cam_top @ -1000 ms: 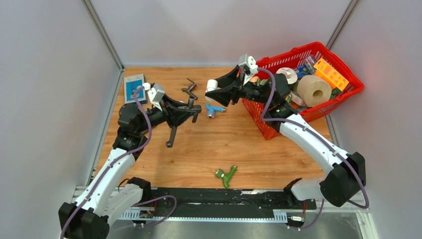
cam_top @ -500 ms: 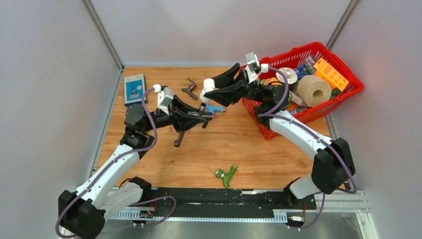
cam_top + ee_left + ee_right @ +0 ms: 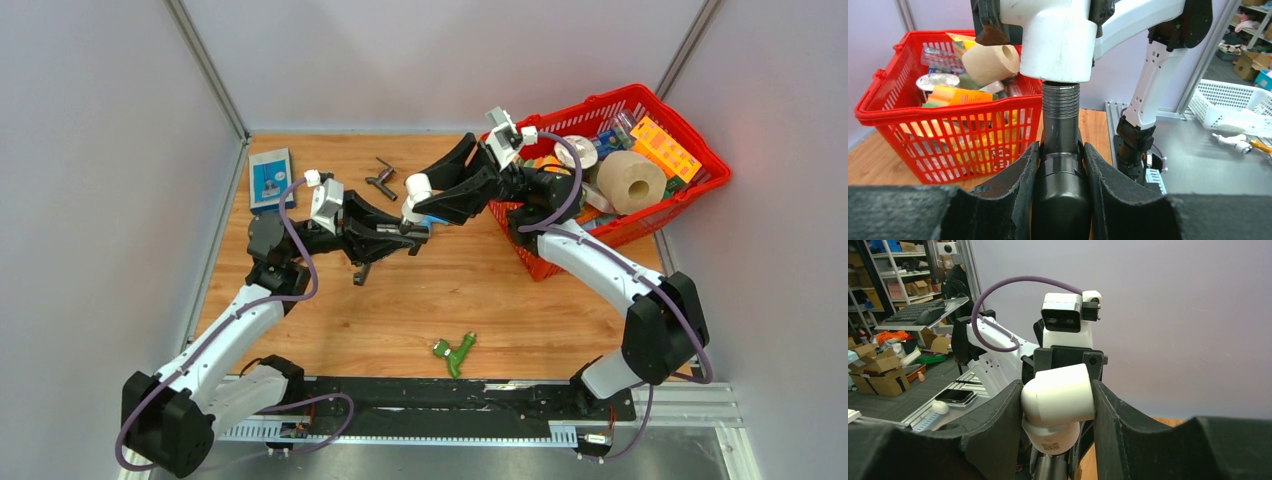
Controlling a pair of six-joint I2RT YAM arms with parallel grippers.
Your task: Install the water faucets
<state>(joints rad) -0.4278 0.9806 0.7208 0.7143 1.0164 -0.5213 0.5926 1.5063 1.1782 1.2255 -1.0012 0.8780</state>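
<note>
My left gripper (image 3: 408,233) (image 3: 1060,152) is shut on the long dark-grey water faucet (image 3: 375,245) (image 3: 1061,190), held above the table. The faucet's threaded end (image 3: 1060,100) meets the mouth of a white elbow fitting (image 3: 416,188) (image 3: 1058,40) (image 3: 1058,397). My right gripper (image 3: 420,198) (image 3: 1057,390) is shut on that fitting, and the faucet's end (image 3: 1050,469) shows just below it. A blue-handled faucet (image 3: 436,218) lies partly hidden under the grippers. Near the front edge lies a green faucet (image 3: 454,351).
A red basket (image 3: 640,225) (image 3: 948,140) full of rolls and packets stands at the back right, close to the right arm. A small dark metal part (image 3: 382,178) and a blue-and-white card (image 3: 270,177) lie at the back left.
My left gripper carried the dark-grey faucet to the right and raised its end. My right gripper brought the white elbow closer until the two met.
</note>
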